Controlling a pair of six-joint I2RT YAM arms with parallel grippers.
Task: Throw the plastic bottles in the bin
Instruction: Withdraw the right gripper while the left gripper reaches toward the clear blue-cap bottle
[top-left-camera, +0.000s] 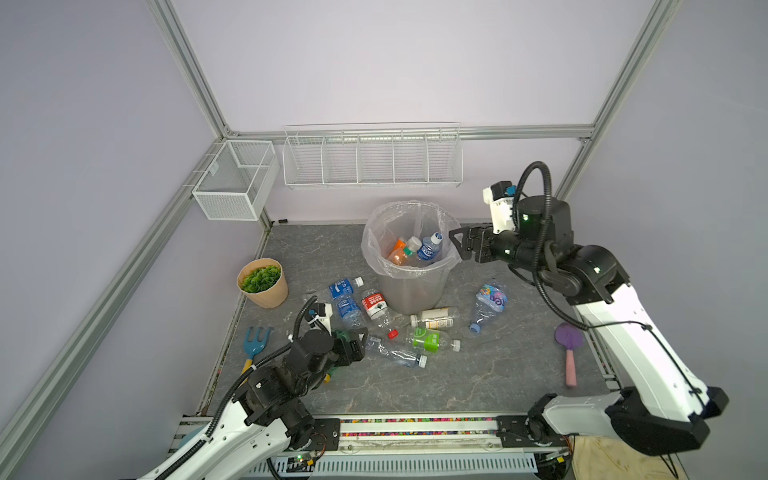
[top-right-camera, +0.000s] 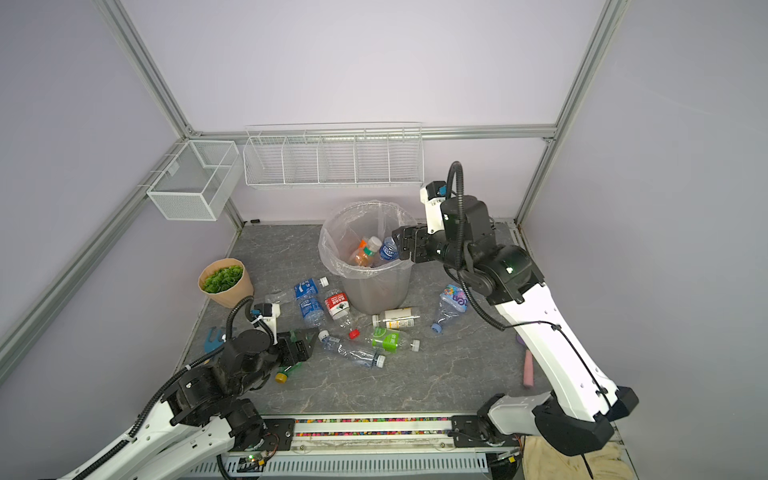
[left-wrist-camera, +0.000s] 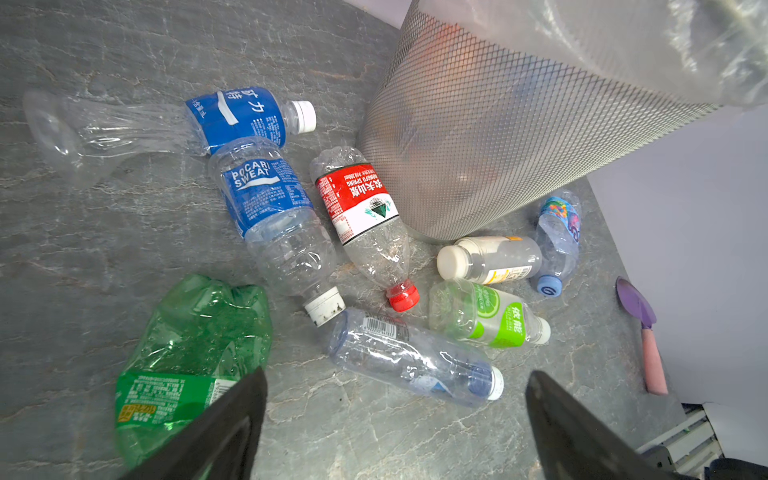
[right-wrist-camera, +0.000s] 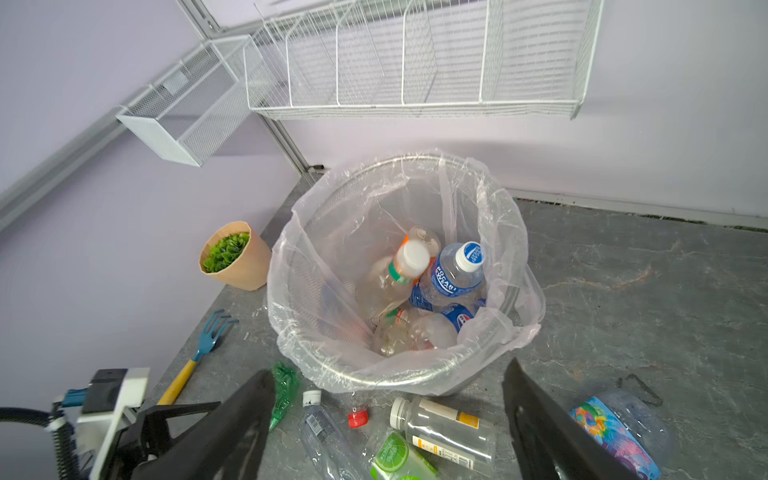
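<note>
The bin (top-left-camera: 411, 291), a grey bucket lined with a clear bag, stands at the back middle. Plastic bottles lie inside it, a blue-labelled one (right-wrist-camera: 453, 274) and an orange-banded one (right-wrist-camera: 399, 274) on top. My right gripper (top-left-camera: 457, 245) hovers open and empty at the bin's right rim. Several bottles lie in front of the bin: two blue-labelled (top-left-camera: 347, 309), a red-labelled (top-left-camera: 376, 305), a white-capped (top-left-camera: 432, 318), a green-labelled (top-left-camera: 430, 340), a clear one (top-left-camera: 397, 353) and a colourful one (top-left-camera: 490, 299). My left gripper (top-left-camera: 362, 343) is open just above the floor. A crushed green bottle (left-wrist-camera: 195, 353) lies beside one finger.
A tan pot of green leaves (top-left-camera: 262, 282) stands at the left. A blue hand rake (top-left-camera: 255, 340) lies near the left arm. At the right edge lies a purple spade with a pink handle (top-left-camera: 569, 345). White wire baskets (top-left-camera: 372, 156) hang on the back wall.
</note>
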